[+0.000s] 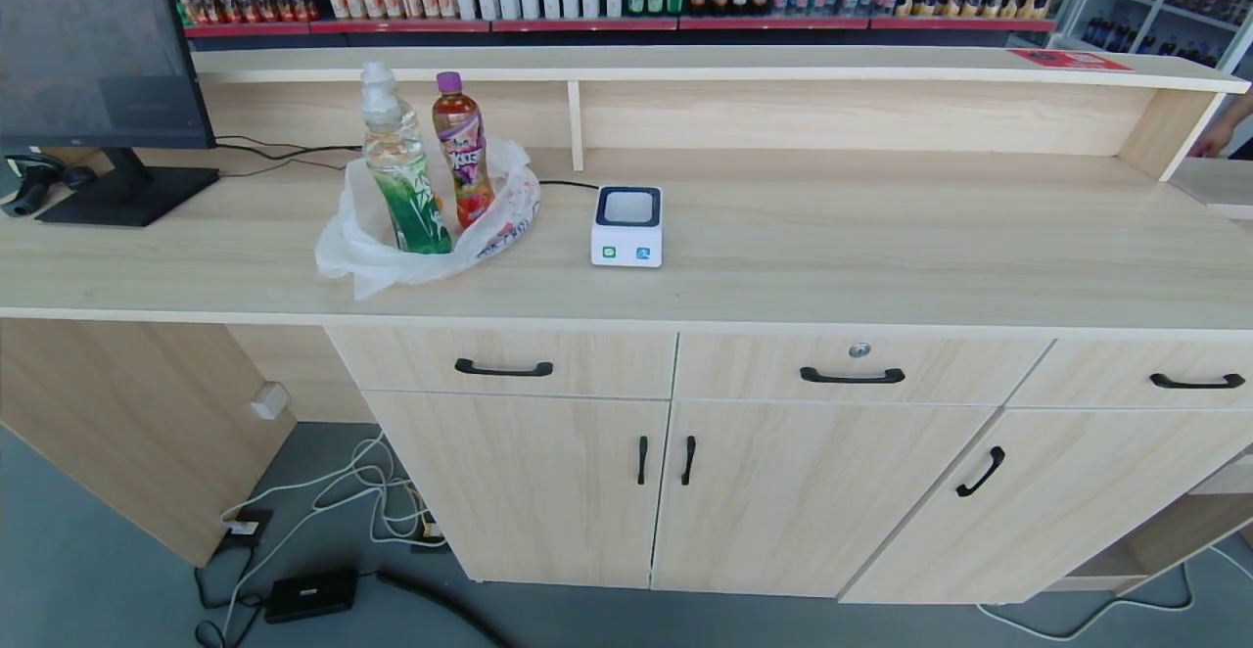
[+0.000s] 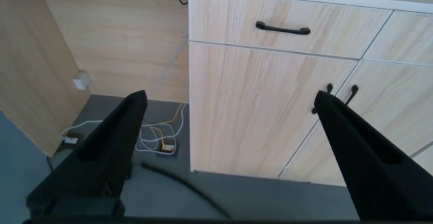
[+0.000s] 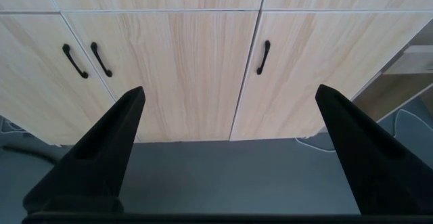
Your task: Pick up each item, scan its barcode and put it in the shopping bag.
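Left and right jaws gape empty before cabinet doors; above, bag, bottles and scanner stand on the surface.

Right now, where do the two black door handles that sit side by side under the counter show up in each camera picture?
Head view: the door handles are in the lower middle of the picture, almost straight below the scanner.
Left wrist view: the door handles sit lower than the drawer handle and off to one side of it.
Right wrist view: the door handles appear slanted, above the grey floor.
Shared landmark: that grey floor, under the doors in all three views.
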You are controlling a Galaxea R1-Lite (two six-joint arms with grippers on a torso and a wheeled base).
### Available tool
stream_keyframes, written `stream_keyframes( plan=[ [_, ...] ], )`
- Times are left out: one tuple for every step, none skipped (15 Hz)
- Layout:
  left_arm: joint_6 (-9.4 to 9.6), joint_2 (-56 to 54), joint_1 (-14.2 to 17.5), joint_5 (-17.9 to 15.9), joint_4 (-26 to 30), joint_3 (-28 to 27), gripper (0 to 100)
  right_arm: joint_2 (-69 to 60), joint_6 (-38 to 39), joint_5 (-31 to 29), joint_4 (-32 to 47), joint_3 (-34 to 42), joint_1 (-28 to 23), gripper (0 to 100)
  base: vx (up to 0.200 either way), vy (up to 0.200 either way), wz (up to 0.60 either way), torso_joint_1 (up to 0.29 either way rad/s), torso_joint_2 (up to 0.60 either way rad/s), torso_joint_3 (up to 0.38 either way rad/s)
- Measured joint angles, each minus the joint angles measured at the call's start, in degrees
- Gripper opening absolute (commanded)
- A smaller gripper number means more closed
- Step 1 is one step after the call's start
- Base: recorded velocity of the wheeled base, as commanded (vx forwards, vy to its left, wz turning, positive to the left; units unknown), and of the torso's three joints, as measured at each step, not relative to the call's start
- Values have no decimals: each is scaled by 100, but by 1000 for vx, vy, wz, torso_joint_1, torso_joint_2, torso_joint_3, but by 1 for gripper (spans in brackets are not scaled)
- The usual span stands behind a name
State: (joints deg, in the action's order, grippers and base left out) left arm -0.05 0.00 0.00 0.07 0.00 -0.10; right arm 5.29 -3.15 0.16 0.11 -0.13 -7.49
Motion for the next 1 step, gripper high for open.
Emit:
stream_keyframes(
  plan=[
    [5,0,0,0,0,0,100,0,26,-2,0,0,0,100,0,0,0,0,0,0]
  ],
)
